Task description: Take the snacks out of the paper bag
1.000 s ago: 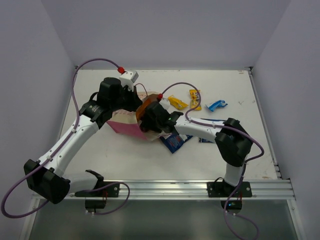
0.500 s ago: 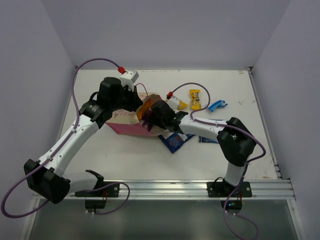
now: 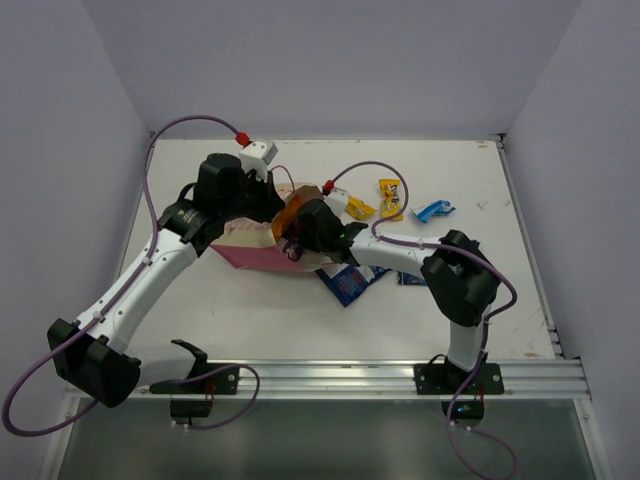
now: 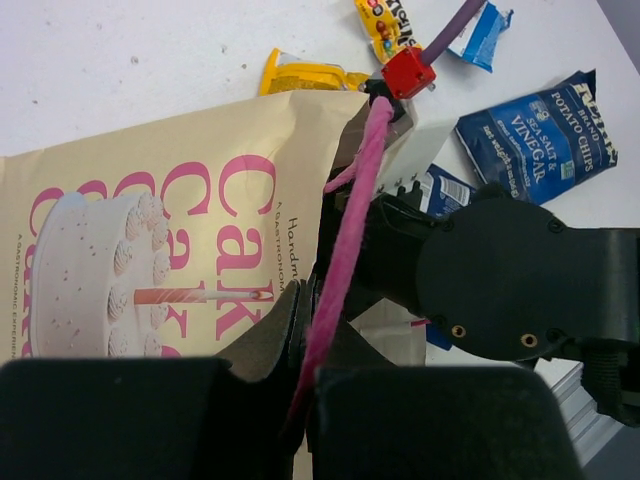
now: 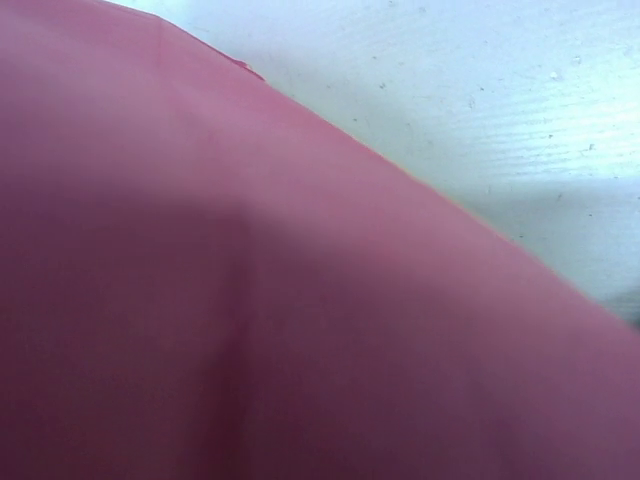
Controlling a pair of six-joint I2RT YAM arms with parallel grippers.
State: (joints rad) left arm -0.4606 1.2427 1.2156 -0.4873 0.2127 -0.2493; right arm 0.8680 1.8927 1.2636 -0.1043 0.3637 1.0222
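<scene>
The paper bag [image 3: 250, 245] lies on its side, cream face with a pink cake print [image 4: 150, 230] turned up. My left gripper [image 4: 305, 300] is shut on its pink loop handle [image 4: 350, 200], above the bag's far edge [image 3: 268, 193]. My right gripper [image 3: 298, 240] is pushed into the bag's mouth, fingertips hidden. Its wrist view shows mostly the pink side panel [image 5: 250, 300]. The bag's orange-looking inside [image 3: 292, 211] and a bit of purple [image 3: 293, 250] show at the mouth. Out on the table lie two yellow packets [image 3: 356, 207] [image 3: 390, 196], a tiny blue one [image 3: 434, 210] and dark blue chip packets [image 3: 349, 283] [image 4: 538, 135].
The right arm's black wrist body [image 4: 510, 285] crowds the bag's mouth, with its cable and red connector [image 4: 407, 72] arching over it. White walls close in the table on the left, back and right. A metal rail [image 3: 350, 378] runs along the near edge.
The right wrist has shifted a little at the bag's mouth and its jaws have gone shut inside. The left arm keeps its hold on the handle, unmoved.
</scene>
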